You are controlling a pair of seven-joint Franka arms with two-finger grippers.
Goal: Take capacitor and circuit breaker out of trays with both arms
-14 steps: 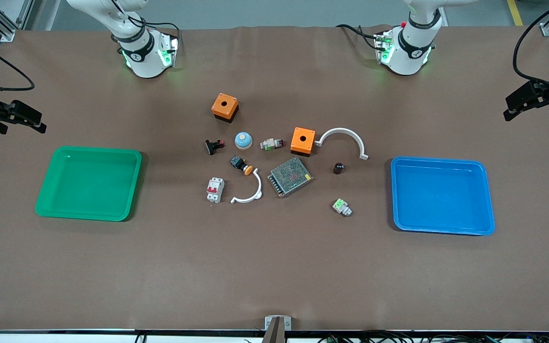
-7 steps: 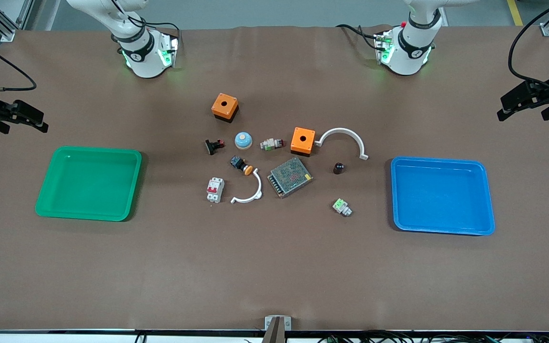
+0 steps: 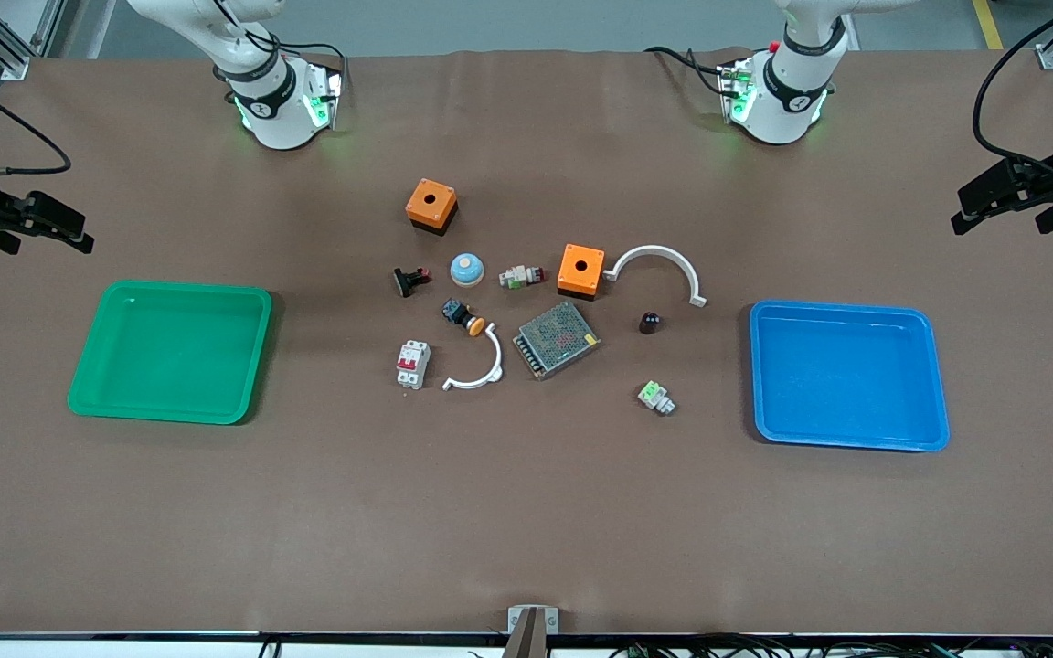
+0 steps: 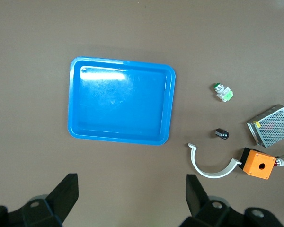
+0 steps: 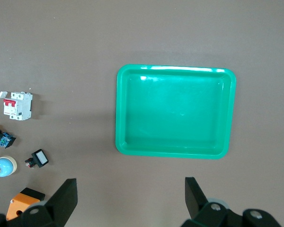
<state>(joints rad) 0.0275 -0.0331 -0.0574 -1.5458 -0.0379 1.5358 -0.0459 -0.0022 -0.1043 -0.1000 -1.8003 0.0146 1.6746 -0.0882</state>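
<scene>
Left end effector [image 4: 130, 198]: fingers [image 4: 66, 191] spread wide, above bare table [image 4: 132, 33]. Blue tray [image 4: 121, 107]: nothing in it. Beside the tray: capacitor [image 4: 222, 134], green-faced white part [image 4: 223, 92], white curved bracket [image 4: 210, 165] touching orange box [image 4: 259, 163], metal mesh power supply [image 4: 271, 125].

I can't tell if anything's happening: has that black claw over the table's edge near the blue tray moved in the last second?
Yes, slightly. The left gripper has drifted a little toward the table's middle, judged against the blue tray, which has stayed put.

Brown matte table [image 3: 526, 512], grey floor along its top edge, even overhead light
</scene>
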